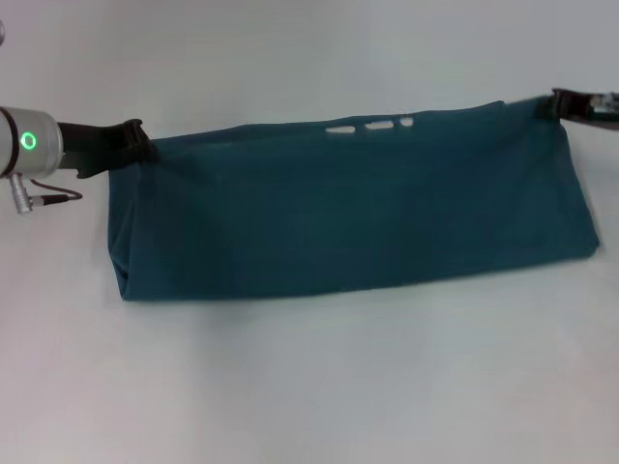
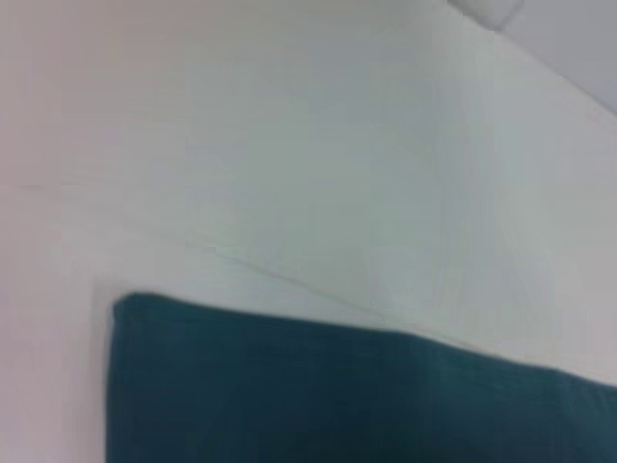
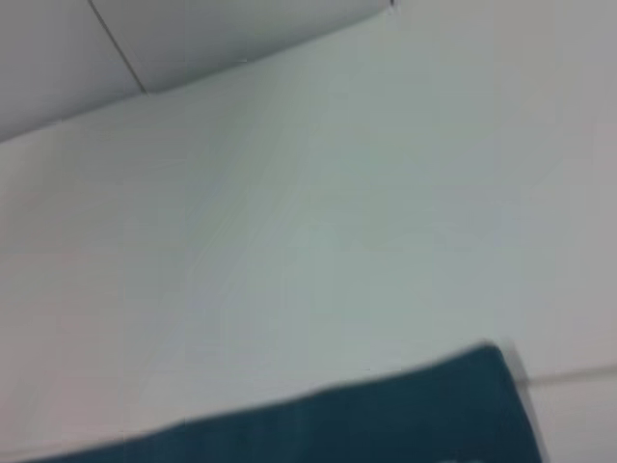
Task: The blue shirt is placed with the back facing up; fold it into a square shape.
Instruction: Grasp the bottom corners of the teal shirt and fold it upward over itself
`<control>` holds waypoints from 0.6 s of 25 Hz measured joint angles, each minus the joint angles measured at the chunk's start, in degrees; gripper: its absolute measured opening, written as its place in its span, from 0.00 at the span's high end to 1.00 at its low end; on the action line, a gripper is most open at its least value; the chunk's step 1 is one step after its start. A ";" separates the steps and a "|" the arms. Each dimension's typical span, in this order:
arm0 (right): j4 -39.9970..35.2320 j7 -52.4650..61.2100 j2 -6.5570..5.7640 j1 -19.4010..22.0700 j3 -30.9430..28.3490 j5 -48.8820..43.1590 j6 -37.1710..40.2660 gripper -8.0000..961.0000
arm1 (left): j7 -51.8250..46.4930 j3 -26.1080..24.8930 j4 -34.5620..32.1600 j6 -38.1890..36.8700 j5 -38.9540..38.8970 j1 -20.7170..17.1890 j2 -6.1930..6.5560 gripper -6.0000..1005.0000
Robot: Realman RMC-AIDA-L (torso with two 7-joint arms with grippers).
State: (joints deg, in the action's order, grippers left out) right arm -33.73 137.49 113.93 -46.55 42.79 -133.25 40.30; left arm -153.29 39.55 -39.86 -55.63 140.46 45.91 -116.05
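1. Far left of the head view: left gripper (image 1: 135, 145), dark fingers pinched on the upper left corner of the blue shirt (image 1: 348, 208), arm reaching in from the side with a green ring lit on the wrist.
2. Just inward from there: left end of the cloth, a rounded fold dropping to the white table (image 1: 309, 387); the same corner seen from the left wrist camera as a teal edge (image 2: 337, 395) against bare table, no fingers in that view.
3. Across the middle: shirt lying as a long band, already doubled, long axis running side to side between the two arms; plain side up, with small white marks peeking along the far edge (image 1: 372, 126), probably lettering from the other face.
4. Right end: cloth corner (image 3: 415, 405) visible from the right wrist camera, again without fingers.
5. Far right: right gripper (image 1: 561, 104), clamped on the upper right corner, mostly cut off by the picture edge.
6. Judged relation for the coming move: far edge held at both ends and stretched taut, near edge resting on the table; each arm nearest its own end, so shortening the band toward a square probably calls for carrying one end along the long axis toward the other.
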 joint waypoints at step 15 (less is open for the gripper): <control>7.87 0.06 1.17 -6.88 5.35 -2.88 -16.21 0.94 | -0.96 1.04 2.39 9.67 0.46 2.12 -0.54 0.90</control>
State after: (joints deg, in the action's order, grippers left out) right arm -25.86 137.55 115.10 -53.43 48.14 -136.13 24.08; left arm -154.25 40.59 -37.47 -45.96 140.92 48.03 -116.60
